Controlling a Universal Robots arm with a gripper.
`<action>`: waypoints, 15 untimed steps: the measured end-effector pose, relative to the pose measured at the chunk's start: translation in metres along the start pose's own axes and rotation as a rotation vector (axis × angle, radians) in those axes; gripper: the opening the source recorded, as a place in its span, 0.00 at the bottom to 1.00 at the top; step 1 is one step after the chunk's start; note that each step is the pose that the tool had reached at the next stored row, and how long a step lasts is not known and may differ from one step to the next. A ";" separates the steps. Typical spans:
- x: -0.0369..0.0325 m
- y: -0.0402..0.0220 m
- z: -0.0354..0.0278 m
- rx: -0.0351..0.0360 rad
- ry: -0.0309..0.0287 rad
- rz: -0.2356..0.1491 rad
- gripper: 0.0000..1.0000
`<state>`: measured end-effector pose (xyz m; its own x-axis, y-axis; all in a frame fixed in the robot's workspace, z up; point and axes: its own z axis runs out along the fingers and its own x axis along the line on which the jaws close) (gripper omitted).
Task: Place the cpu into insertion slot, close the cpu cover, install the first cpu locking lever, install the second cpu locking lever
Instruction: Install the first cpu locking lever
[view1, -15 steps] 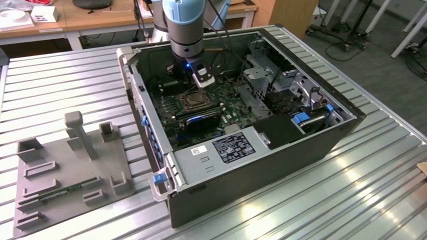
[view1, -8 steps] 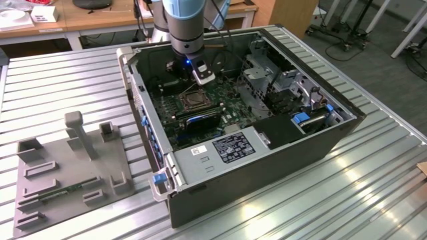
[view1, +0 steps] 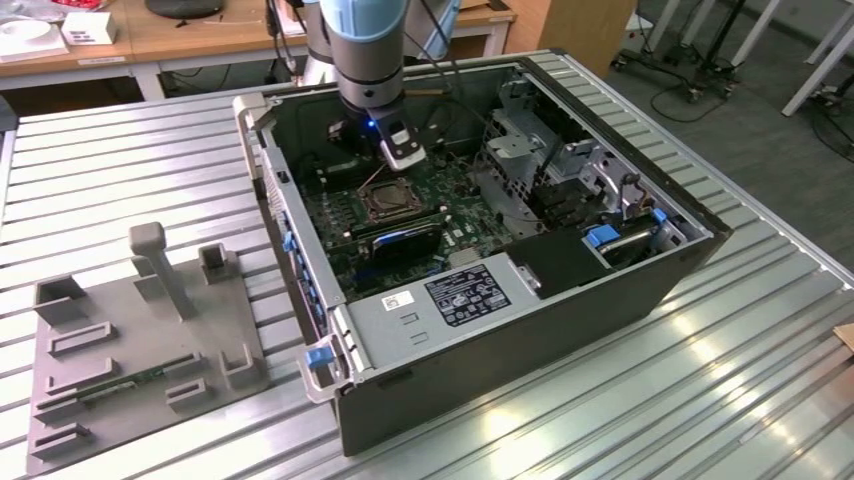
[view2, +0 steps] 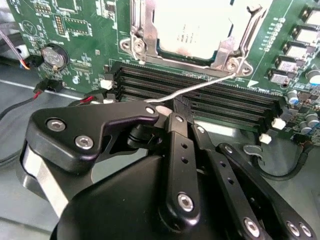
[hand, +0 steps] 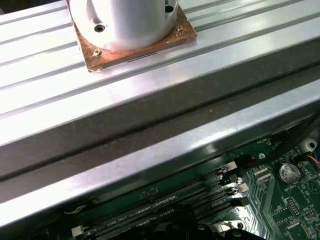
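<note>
cpu (view2: 192, 27) sits flat in the insertion slot (view2: 142, 50) on the green motherboard (view2: 85, 30), silvery top facing up. cpu cover (view2: 240, 37) is down over it, frame edges lying around the chip's top. A thin wire locking lever (view2: 200, 86) runs from the socket's corner screw area out across the black memory slots (view2: 215, 97) toward the gripper (view2: 165, 112); its free end meets the fingers (view2: 172, 150) right at their tips. Fingers look closed narrow, tips together at the lever end, though whether they actually pinch the wire or just touch it I cannot tell. A coin cell battery (view2: 54, 56) sits on the board, well apart from the socket. In the exterior view the gripper (view1: 400, 155) hangs inside the open PC case (view1: 561, 290), just beside the socket (view1: 387, 198), arm (view1: 363, 50) coming straight down from above. Case lies on its side on a ribbed aluminium table (view1: 747, 370); a grey fixture plate (view1: 134, 340) with upright blocks sits on the table at the exterior view's left, well apart from the case. First wrist view shows the table ribs (hand: 150, 100), the round arm base (hand: 125, 20) on its mounting plate, and the memory slots (hand: 165, 205) with the coin cell (hand: 288, 173) nearby.
</note>
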<state>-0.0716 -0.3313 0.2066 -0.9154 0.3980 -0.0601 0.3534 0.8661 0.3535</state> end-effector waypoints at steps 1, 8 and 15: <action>0.0002 0.0000 0.0000 -0.0006 0.0003 0.000 0.10; 0.0005 0.0024 -0.0075 -0.0114 0.0044 0.002 0.10; -0.0013 0.0002 -0.0123 -0.0139 0.0054 0.003 0.10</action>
<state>-0.0727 -0.3353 0.2182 -0.9154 0.3988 -0.0541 0.3533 0.8607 0.3666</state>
